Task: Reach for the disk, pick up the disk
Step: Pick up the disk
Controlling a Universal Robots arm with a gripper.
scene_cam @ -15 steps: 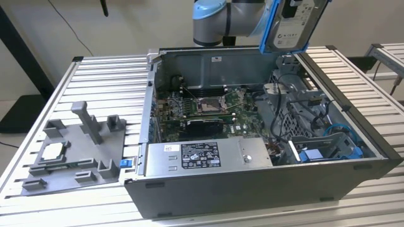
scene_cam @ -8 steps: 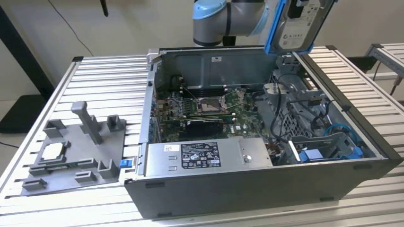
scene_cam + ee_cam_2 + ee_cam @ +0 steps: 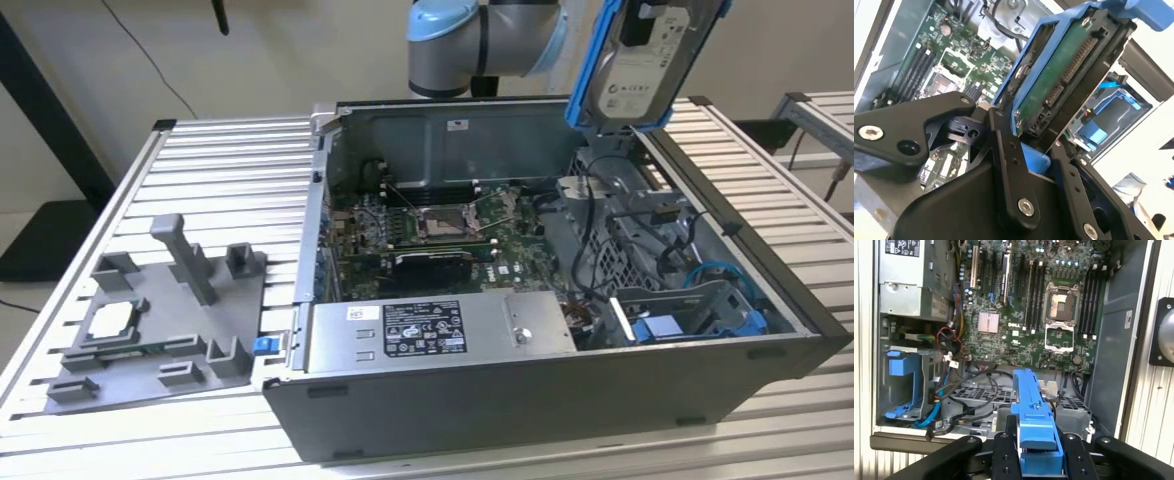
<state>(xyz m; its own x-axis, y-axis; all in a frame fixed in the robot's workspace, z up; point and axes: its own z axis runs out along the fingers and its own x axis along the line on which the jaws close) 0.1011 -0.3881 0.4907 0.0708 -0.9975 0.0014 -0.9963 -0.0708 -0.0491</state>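
Exterior view, its left to its right. Slatted metal table [image 3: 200, 160] carries a grey plastic fixture [image 3: 154, 320] near that left edge; a small square silver chip [image 3: 110, 320] sits in one of its pockets. Just beside it stands the open computer case [image 3: 534, 400], side panel off. Inside: a silver power supply [image 3: 441, 330] along the near wall, the green motherboard [image 3: 441, 225] behind it with its empty CPU socket [image 3: 441, 222], then a drive cage with loose black cables [image 3: 601, 225], and a blue drive bay [image 3: 694, 305] in the near corner toward the exterior view's right.

The disk [image 3: 641, 70] is up in the air above the far corner of the case on that side, clear of the chassis, standing roughly on edge, white label facing the camera, blue bracket around it. The arm [image 3: 467, 40] is just beside it at the top of the view.

Second wrist view: the gripper [image 3: 1034, 145] has its black fingers [image 3: 1004, 150] clamped on the disk's [image 3: 1064, 80] lower end, one on each side, pressing the blue bracket; green circuit board and connector face the camera.

First wrist view: the bracket edge of the disk [image 3: 1031, 415] runs between the two fingers [image 3: 1004, 455], motherboard [image 3: 1019, 315] and blue drive bay [image 3: 901, 385] far below.
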